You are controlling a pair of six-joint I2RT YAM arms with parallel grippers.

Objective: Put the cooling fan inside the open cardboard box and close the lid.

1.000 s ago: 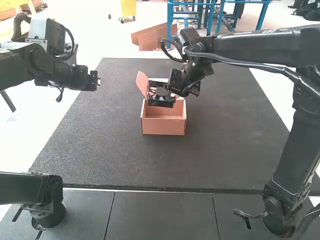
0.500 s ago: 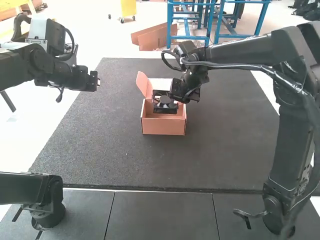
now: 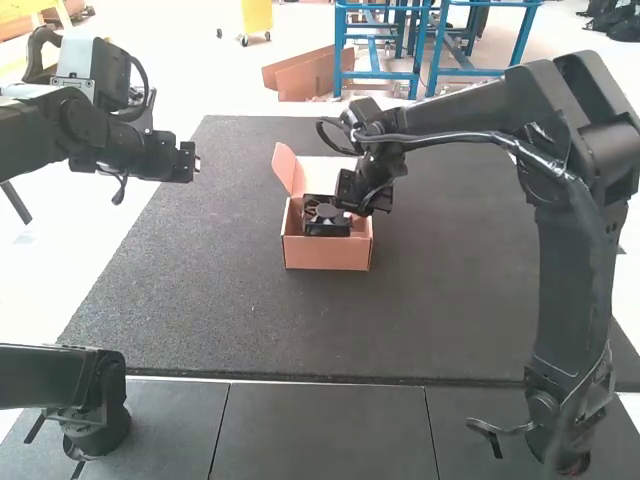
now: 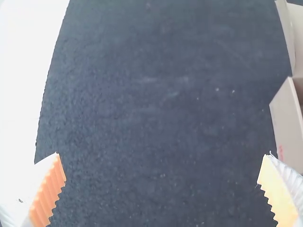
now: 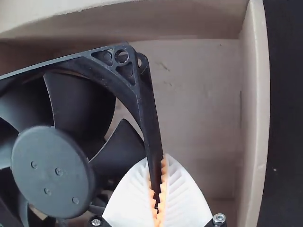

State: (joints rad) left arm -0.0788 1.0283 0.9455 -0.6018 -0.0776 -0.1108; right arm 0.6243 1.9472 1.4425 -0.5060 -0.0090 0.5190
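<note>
At the middle of the dark-matted bench (image 3: pixel 200 290), the open cardboard box (image 3: pixel 327 250) stands with its lid flap (image 3: pixel 285 168) raised at the far left corner. The right claw (image 3: pixel 358 203) reaches down to the box's mouth, its ribbed white fingers (image 5: pixel 137 203) pinched tight on the frame edge of the black cooling fan (image 3: pixel 322 215), which hangs tilted in the top of the box with the inner walls behind it. Well apart to the left, the left claw (image 3: pixel 190 162) hovers above the mat, its orange-padded fingers (image 4: pixel 46 189) spread wide and gripping nothing.
</note>
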